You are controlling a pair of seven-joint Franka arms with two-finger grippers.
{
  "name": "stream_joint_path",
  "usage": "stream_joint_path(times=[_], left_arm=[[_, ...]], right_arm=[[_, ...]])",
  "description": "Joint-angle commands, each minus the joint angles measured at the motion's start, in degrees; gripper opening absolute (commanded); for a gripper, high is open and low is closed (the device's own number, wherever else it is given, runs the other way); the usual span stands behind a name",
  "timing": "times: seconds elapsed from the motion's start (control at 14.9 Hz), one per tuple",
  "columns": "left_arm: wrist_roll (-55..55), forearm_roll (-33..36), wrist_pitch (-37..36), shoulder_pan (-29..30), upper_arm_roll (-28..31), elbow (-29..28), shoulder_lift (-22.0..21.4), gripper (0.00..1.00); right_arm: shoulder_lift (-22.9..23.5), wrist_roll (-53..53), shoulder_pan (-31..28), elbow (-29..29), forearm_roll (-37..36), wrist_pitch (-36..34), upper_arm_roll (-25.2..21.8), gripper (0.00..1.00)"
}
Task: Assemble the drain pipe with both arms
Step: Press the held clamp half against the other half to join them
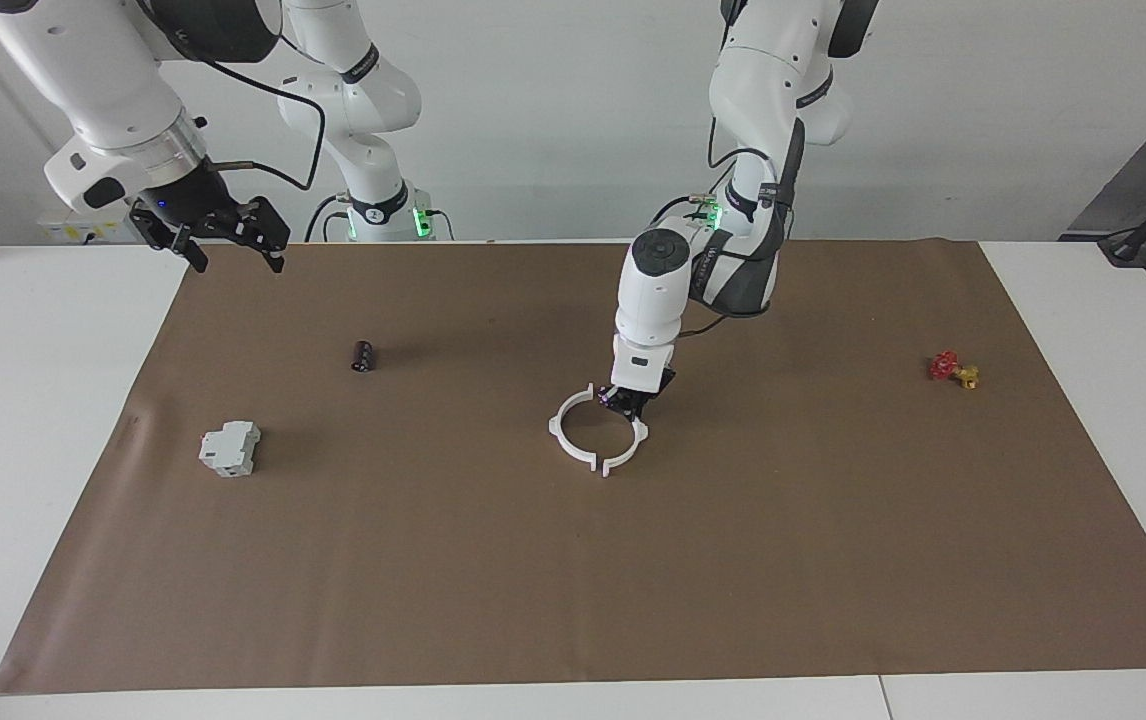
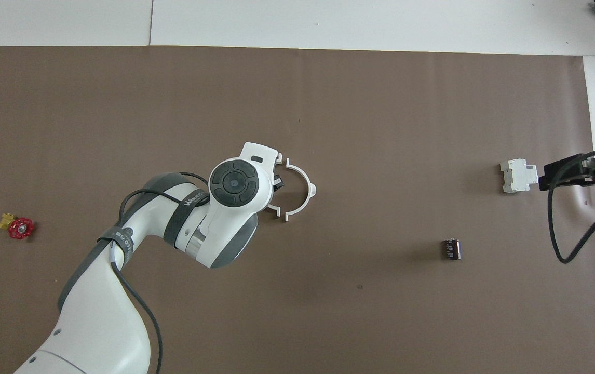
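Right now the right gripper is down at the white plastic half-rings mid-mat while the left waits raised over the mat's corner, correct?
Arms swapped. Facing view shows the left gripper down at the white plastic half-rings, the right gripper waiting raised over the brown mat corner.

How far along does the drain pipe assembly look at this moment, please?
Nearly done, it seems: the drain pipe lies mid-mat as two half-rings facing each other in a ring, though small gaps show at both tab ends. The left gripper is down at the half toward the left arm's end. The right gripper waits raised over the mat's edge. Closing the gaps remains.
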Motion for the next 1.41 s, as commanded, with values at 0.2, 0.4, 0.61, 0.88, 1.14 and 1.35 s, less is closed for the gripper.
stream_joint_path(times=[0.2,0.4,0.61,0.88,1.14,1.35], left_arm=[[-2.4,1.4,-2.0,-1.1,0.9,-1.8,-2.4,0.00],[-5.8,1.4,0.3,-1.0,1.0,-1.8,-2.2,0.00],[-7.0,1.4,2.1,-1.0,0.9,-1.9,-2.0,0.00],[-6.8,1.6,2.7,-1.1,0.9,-2.1,-2.0,0.00],[-6.6,4.0,3.5,-1.2,0.9,-2.4,-1.9,0.00],[-6.6,4.0,5.5,-1.3,0.9,-3.4,-1.9,0.00]], right_arm=[[-0.6,-1.0,-0.7,-0.3,1.1,0.3,0.2,1.00],[-0.6,-1.0,-0.7,-0.3,1.1,0.3,0.2,1.00],[-0.6,-1.0,-0.7,-0.3,1.1,0.3,0.2,1.00],[-0.6,-1.0,-0.7,-0.3,1.1,0.3,0.2,1.00],[-0.6,-1.0,-0.7,-0.3,1.1,0.3,0.2,1.00],[-0.6,-1.0,-0.7,-0.3,1.1,0.3,0.2,1.00]])
